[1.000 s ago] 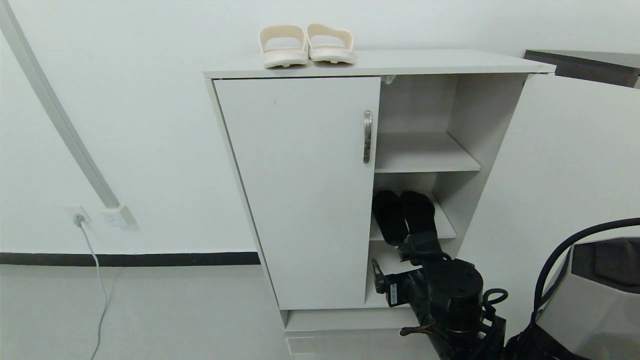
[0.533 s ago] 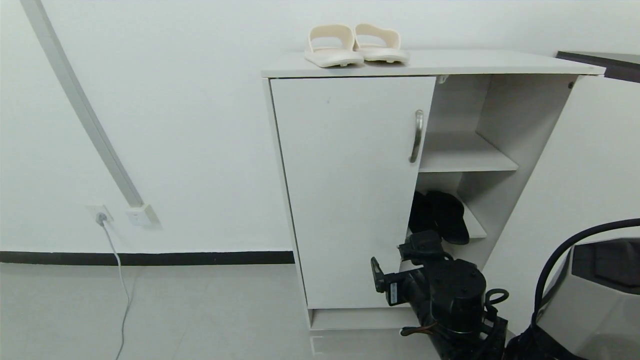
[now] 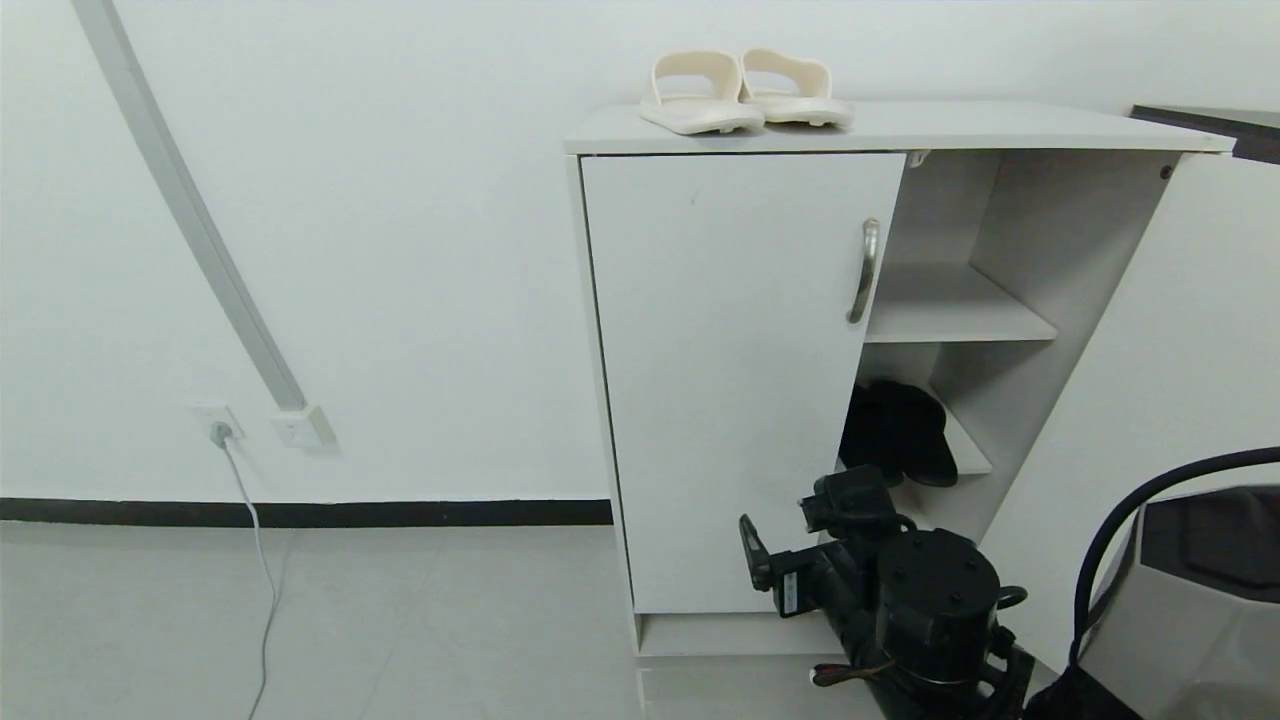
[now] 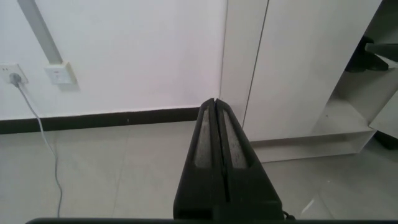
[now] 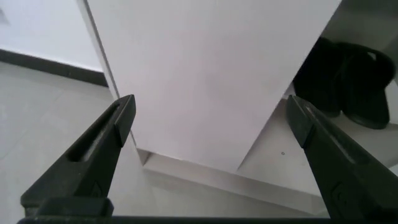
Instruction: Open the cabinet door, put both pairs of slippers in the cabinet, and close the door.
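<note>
A white cabinet [image 3: 980, 125] stands against the wall. Its left door [image 3: 730, 380] is closed and its right door [image 3: 1170, 400] is swung open. A beige pair of slippers [image 3: 745, 90] rests on the cabinet top. A black pair of slippers [image 3: 900, 435] lies on the middle shelf inside, and shows again in the right wrist view [image 5: 348, 81]. My right gripper [image 3: 800, 520] hangs low before the closed door's inner edge, open and holding nothing [image 5: 210, 102]. My left gripper [image 4: 216, 106] is shut and empty, pointing at the cabinet's left side above the floor.
The upper shelf [image 3: 950, 305] is bare. A metal handle [image 3: 863, 270] sits on the closed door. A wall socket with a cable [image 3: 215, 432] and a slanted grey conduit [image 3: 190, 220] are at the left. Grey floor [image 3: 400, 620] lies open there.
The head camera has swung, so the whole picture has slid rightward. My right arm sits slightly lower in view; the slippers and doors keep their places.
</note>
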You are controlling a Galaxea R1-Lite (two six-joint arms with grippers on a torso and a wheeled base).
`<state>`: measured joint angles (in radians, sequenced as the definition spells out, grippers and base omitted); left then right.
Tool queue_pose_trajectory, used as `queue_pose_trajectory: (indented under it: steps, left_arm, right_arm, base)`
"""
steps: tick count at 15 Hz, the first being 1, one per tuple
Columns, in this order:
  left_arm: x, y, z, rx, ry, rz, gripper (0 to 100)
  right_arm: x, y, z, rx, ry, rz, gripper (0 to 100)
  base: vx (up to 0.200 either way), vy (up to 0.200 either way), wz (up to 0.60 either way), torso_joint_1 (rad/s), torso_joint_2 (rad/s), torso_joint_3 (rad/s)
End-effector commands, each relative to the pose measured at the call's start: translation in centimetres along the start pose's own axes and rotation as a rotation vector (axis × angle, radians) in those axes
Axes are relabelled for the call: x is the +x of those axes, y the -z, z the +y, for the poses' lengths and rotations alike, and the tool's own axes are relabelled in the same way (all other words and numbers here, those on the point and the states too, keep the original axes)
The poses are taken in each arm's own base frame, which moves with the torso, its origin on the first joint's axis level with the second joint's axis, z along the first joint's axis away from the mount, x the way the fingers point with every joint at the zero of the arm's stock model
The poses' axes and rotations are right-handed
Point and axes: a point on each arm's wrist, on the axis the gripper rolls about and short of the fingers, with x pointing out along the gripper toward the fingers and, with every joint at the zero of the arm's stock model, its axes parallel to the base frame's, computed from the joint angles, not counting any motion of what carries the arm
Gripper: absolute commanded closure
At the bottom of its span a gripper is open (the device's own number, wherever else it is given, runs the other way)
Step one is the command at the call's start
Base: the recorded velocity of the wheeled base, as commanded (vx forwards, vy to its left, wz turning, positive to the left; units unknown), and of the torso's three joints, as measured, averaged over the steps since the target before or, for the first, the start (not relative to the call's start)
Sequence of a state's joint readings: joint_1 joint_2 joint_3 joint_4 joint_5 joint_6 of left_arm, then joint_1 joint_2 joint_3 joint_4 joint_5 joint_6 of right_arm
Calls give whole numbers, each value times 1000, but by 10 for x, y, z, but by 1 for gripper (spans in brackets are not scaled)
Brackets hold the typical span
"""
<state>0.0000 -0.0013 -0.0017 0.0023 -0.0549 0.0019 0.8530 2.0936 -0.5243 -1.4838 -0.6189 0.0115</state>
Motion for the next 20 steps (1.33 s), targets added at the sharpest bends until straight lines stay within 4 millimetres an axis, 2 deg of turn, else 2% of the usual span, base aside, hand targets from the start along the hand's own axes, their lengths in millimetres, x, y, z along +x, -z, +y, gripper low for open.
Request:
queue_pose_trajectory:
  steps: [1, 4, 15, 20]
  left_arm:
    - [0, 0, 0, 0, 0, 1, 100]
    - [0, 0, 0, -1, 0, 2, 100]
    - [0, 0, 0, 3, -1, 1, 100]
    - [0, 0, 0, 3, -1, 1, 100]
  right_arm:
    - [-1, 2, -1, -5, -2, -1, 0]
    - [1, 9, 0, -9, -2, 3, 0]
    - [1, 9, -3, -8, 5, 3, 0]
    - [1, 10, -9, -7, 19, 4, 0]
  base:
    - [0, 0, 0, 0, 0, 0]
    - [0, 0, 0, 0, 0, 0]
    - [0, 0, 0, 0, 0, 0]
    - [0, 0, 0, 23, -299, -287]
